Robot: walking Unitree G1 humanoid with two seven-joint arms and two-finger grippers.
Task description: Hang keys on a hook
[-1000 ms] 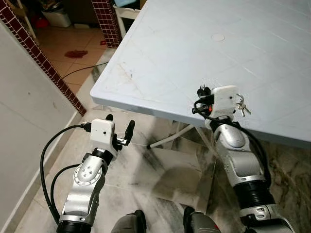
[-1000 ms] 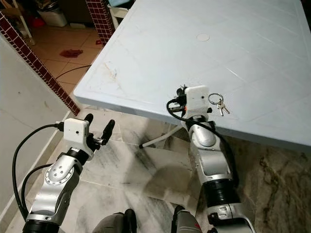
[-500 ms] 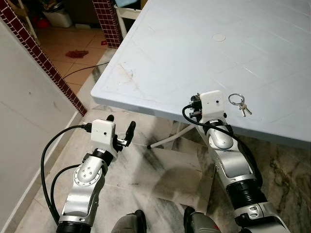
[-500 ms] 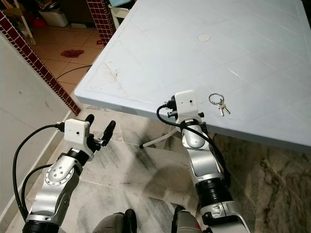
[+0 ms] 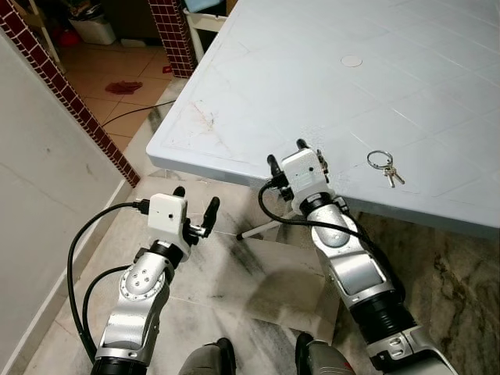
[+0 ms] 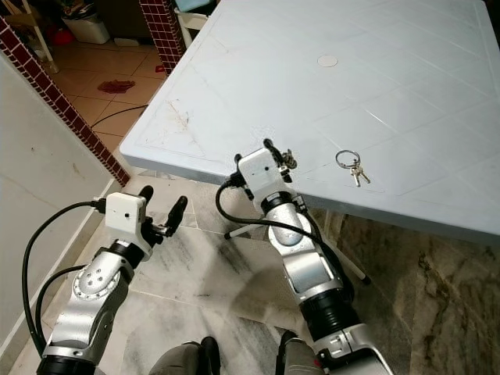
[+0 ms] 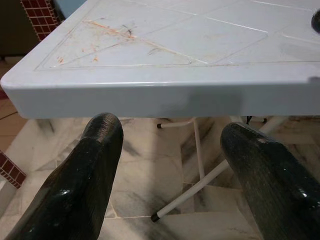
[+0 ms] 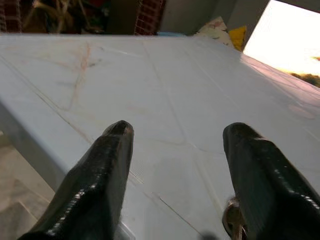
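A pale blue plastic table (image 5: 258,94) is viewed from above, with marble floor (image 5: 234,273) beneath its near edge. The keys (image 5: 385,167), on a ring, lie flat on the tabletop near that edge and are held by nothing. The right gripper (image 5: 287,153) is raised over the table edge, to the robot's left of the keys and apart from them; its fingers (image 8: 100,170) are spread and nothing is held between them, though the ring is glimpsed just beside one fingertip in the right wrist view. The left gripper (image 5: 193,201) is held at or above the tabletop level, in front of the table edge, likewise spread and empty, as is confirmed in the left wrist view, where the edge of the table is framed between the two fingers. No hook can be made out in any view. The grasp is judged not yet made. Several failures may be anticipated: the flat ring may be pushed along the smooth surface rather than lifted if the fingers are closed too high, and it may be nudged over the near edge onto the floor; only a single key may be pinched, so that the bunch swings or slips free.
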